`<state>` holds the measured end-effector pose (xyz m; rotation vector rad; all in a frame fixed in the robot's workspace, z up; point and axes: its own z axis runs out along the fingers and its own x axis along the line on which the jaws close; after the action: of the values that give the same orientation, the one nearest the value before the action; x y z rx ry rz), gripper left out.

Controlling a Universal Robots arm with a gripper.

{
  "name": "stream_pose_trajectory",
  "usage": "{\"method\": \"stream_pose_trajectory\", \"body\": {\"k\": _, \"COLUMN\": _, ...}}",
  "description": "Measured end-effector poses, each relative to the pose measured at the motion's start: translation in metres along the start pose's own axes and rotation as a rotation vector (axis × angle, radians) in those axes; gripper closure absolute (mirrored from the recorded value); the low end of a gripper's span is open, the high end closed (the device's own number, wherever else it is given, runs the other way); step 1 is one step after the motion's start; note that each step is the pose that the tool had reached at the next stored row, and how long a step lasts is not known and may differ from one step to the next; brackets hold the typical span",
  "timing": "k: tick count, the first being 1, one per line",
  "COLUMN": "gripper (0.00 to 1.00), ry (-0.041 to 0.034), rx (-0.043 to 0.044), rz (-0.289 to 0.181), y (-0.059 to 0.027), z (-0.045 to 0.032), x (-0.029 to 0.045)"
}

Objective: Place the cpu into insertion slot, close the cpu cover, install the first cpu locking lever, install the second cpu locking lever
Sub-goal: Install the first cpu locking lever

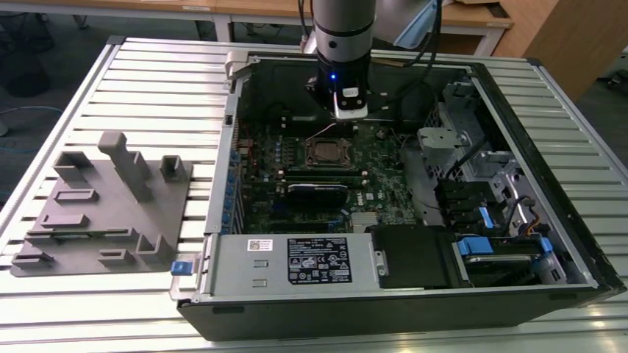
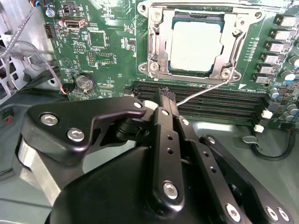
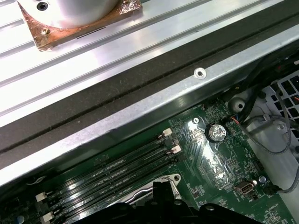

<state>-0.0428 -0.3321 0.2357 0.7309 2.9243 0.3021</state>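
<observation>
- Grey fixture block (image 1: 98,209) with upright posts sits on the slatted counter (image 1: 147,81) at the exterior view's left, just beside the open computer case (image 1: 412,294).
- Inside the case the green motherboard (image 1: 378,191) lies flat — the insertion slot (image 1: 328,153) is near its middle, with long black memory slots (image 1: 319,175) next to it.
- The arm (image 1: 342,29) comes down from above and its gripper (image 1: 349,112) hangs over the board just beyond the insertion slot.
- In the second wrist view the cpu (image 2: 195,45) lies seated in the slot, dull silver top up, and the cpu cover (image 2: 159,44) frames it with its centre cut-out over the chip; a thin metal cpu locking lever crosses the memory slots.
- The black fingers (image 2: 164,100) are pressed together with no gap and nothing between them, their tip above the memory slots, apart from the cpu.
- Further to the exterior view's right stand drive bays with blue tabs (image 1: 473,246).
</observation>
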Motion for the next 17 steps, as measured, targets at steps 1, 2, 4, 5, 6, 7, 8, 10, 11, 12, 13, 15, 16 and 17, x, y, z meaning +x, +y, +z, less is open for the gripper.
{"method": "stream_pose_trajectory", "body": {"k": 1, "gripper": 0.90, "ry": 0.0016, "rx": -0.0030, "rz": 0.001, "y": 0.0000, "z": 0.0000, "x": 0.0000}}
{"method": "stream_pose_trajectory", "body": {"k": 2, "gripper": 0.90, "ry": 0.0030, "rx": -0.0056, "rz": 0.001, "y": 0.0000, "z": 0.0000, "x": 0.0000}}
{"method": "stream_pose_trajectory", "body": {"k": 4, "gripper": 0.90, "ry": 0.0030, "rx": -0.0057, "rz": 0.001, "y": 0.0000, "z": 0.0000, "x": 0.0000}}
{"method": "stream_pose_trajectory", "body": {"k": 5, "gripper": 0.90, "ry": 0.0030, "rx": -0.0057, "rz": 0.001, "y": 0.0000, "z": 0.0000, "x": 0.0000}}
{"method": "stream_pose_trajectory", "body": {"k": 6, "gripper": 0.90, "ry": 0.0030, "rx": -0.0058, "rz": 0.001, "y": 0.0000, "z": 0.0000, "x": 0.0000}}
{"method": "stream_pose_trajectory", "body": {"k": 7, "gripper": 0.90, "ry": 0.0030, "rx": -0.0057, "rz": 0.001, "y": 0.0000, "z": 0.0000, "x": 0.0000}}
{"method": "stream_pose_trajectory", "body": {"k": 8, "gripper": 0.90, "ry": 0.0030, "rx": -0.0058, "rz": 0.001, "y": 0.0000, "z": 0.0000, "x": 0.0000}}
{"method": "stream_pose_trajectory", "body": {"k": 10, "gripper": 0.90, "ry": 0.0031, "rx": -0.0058, "rz": 0.001, "y": 0.0000, "z": 0.0000, "x": 0.0000}}
{"method": "stream_pose_trajectory", "body": {"k": 11, "gripper": 0.90, "ry": 0.0031, "rx": -0.0058, "rz": 0.001, "y": 0.0000, "z": 0.0000, "x": 0.0000}}
{"method": "stream_pose_trajectory", "body": {"k": 12, "gripper": 0.90, "ry": 0.0034, "rx": -0.0055, "rz": 0.001, "y": 0.0000, "z": 0.0000, "x": 0.0000}}
{"method": "stream_pose_trajectory", "body": {"k": 13, "gripper": 0.90, "ry": 0.0037, "rx": -0.0042, "rz": 0.001, "y": 0.0000, "z": 0.0000, "x": 0.0000}}
{"method": "stream_pose_trajectory", "body": {"k": 15, "gripper": 0.90, "ry": 0.0033, "rx": 0.0049, "rz": 0.000, "y": 0.0000, "z": 0.0000, "x": -0.0001}}
{"method": "stream_pose_trajectory", "body": {"k": 16, "gripper": 0.90, "ry": 0.0032, "rx": 0.0079, "rz": 0.000, "y": 0.0000, "z": 0.0000, "x": -0.0001}}
{"method": "stream_pose_trajectory", "body": {"k": 17, "gripper": 0.90, "ry": 0.0032, "rx": 0.0092, "rz": 0.000, "y": 0.0000, "z": 0.0000, "x": -0.0001}}
